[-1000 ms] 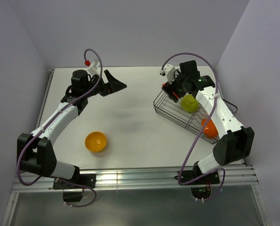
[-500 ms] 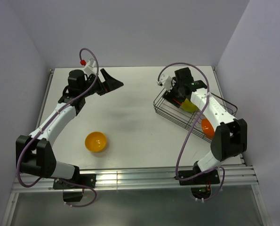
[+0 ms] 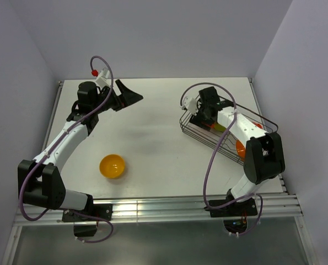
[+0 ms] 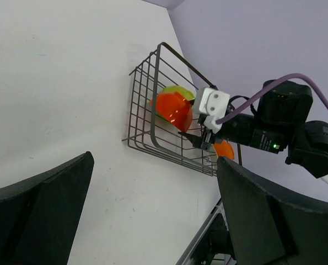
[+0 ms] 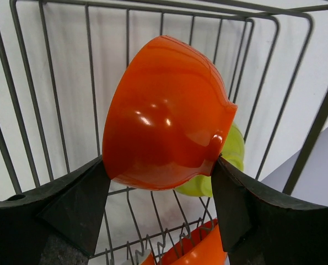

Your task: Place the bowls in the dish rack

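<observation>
While in right pincer [image 5: 161, 185], bowl [image 5: 164, 110] inside rack [image 4: 154, 110].

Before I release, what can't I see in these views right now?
- Top view: the right arm covers much of the dish rack; bowl count inside unclear.
- Right wrist view: the held red-orange bowl hides the rack floor behind it and most of the lime green bowl.
- Right wrist view: another red-orange bowl is cut off by the bottom edge.

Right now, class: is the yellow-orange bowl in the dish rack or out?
Out: the yellow-orange bowl sits upright on the table, apart from the dish rack.
</observation>
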You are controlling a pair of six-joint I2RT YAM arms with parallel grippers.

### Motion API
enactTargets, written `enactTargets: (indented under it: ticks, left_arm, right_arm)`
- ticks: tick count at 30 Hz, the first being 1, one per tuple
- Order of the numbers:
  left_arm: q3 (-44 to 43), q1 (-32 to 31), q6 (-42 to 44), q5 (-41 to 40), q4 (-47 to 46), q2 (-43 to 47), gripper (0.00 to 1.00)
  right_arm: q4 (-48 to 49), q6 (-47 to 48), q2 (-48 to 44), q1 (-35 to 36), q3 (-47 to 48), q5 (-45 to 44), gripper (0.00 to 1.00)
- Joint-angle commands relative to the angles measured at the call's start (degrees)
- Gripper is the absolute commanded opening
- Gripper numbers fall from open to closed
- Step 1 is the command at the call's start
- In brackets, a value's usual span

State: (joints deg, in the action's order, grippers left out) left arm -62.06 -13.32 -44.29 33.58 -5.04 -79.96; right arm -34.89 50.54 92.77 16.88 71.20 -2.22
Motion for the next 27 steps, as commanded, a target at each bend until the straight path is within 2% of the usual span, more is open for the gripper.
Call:
enactTargets:
  ticks: [1,13,27]
  left_arm:
    - [-0.3,0.2,-0.4,0.6,-2.3,2.4,0.99]
    - [-0.8,0.5,-0.7,0.6,-2.3,1.7,0.99]
    - [-2.3,0.8,-0.2,1.0,-1.4,0.5,0.99]
  right_arm:
    - [5.9,3.3,-0.4,1.0,-1.3,-2.8,0.00]
    - [11.8,5.8,-0.9,3.3,-6.5,-6.2,0.00]
    - [14.1,6.3,1.1,4.8,-7.6,-8.9,0.00]
